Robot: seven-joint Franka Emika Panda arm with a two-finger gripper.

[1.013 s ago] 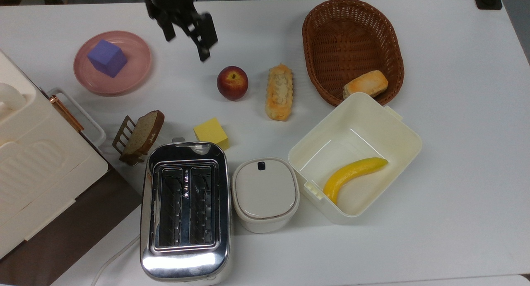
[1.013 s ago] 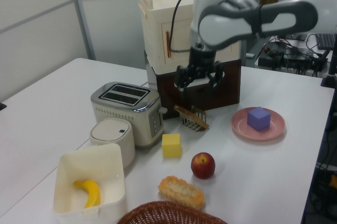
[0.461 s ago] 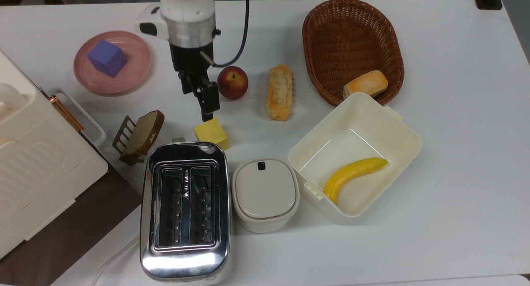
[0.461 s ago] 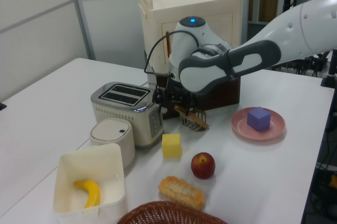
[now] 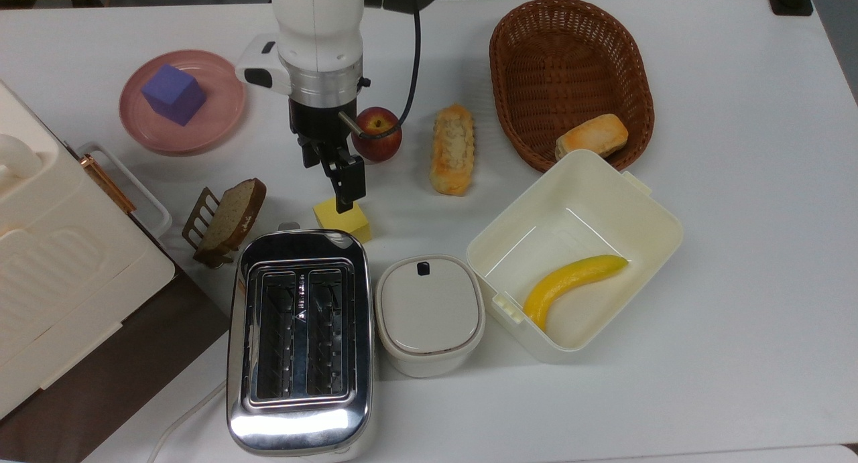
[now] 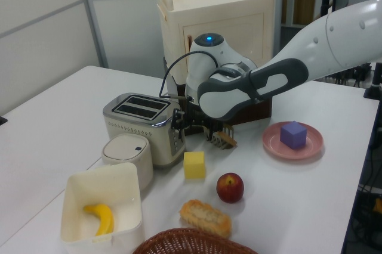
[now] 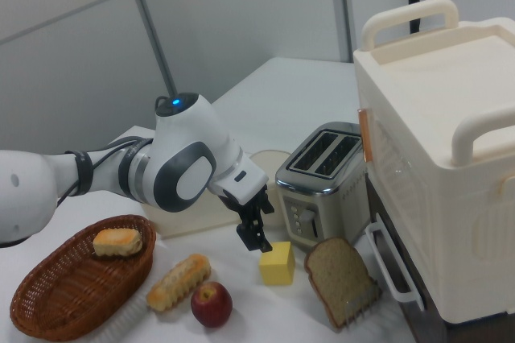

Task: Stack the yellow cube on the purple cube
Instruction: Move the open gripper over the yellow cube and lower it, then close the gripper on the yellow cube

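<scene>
The yellow cube [image 5: 343,219] sits on the white table just beyond the toaster, and it also shows in the left view [image 6: 194,164] and the right view [image 7: 278,263]. My gripper [image 5: 330,187] hangs open just above it, fingers pointing down, a little toward the apple side; the left view [image 6: 193,133] and the right view [image 7: 256,235] show it clear of the cube's top. The purple cube [image 5: 173,94] rests on a pink plate [image 5: 221,114] at the top view's upper left, well away from the gripper [image 6: 293,135].
A chrome toaster [image 5: 299,339] and a white lidded pot [image 5: 429,312] stand right next to the yellow cube. An apple [image 5: 379,136], a bread roll [image 5: 452,148], a toast rack with a slice [image 5: 228,218], a wicker basket [image 5: 570,74] and a tub holding a banana [image 5: 573,282] lie around.
The arm has swung from the table's far edge down toward the yellow cube. Its open fingers now hang just above the cube. Nothing else has moved.
</scene>
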